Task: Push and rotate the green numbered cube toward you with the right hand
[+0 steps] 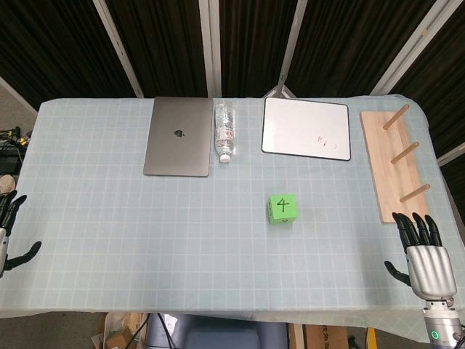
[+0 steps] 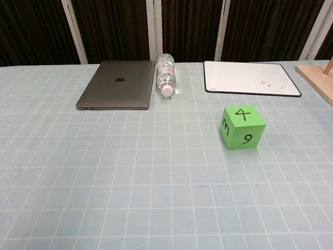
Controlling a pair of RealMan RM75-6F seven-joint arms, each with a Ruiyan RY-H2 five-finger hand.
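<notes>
The tabletop [image 1: 145,240], under a pale grid-patterned cloth, fills both views, and a broad band of bare cloth runs along its near edge. At the far edge lies a closed grey laptop [image 1: 179,137], left of centre. Along the right edge sits a wooden peg rack [image 1: 392,163], its long side parallel to that edge, with three pegs standing up. A whiteboard [image 1: 306,128] with faint red marks lies flat between the rack and the centre line, apart from both. A clear water bottle [image 1: 225,131] lies on its side just beside the laptop's right edge, cap toward the near side.

The right hand [image 1: 423,251] hovers over the near right corner, fingers extended and spread, holding nothing; its fingertips are just short of the rack's near end. The left hand [image 1: 9,233] shows only partly at the left border, fingers apart, nothing in it.

The green numbered cube [image 1: 282,209] stands alone on the cloth, right of centre, well apart from the right hand and nearer than the whiteboard. It shows 4 on top; the chest view shows 9 and 3 on its near faces. Bare cloth surrounds it on every side.
</notes>
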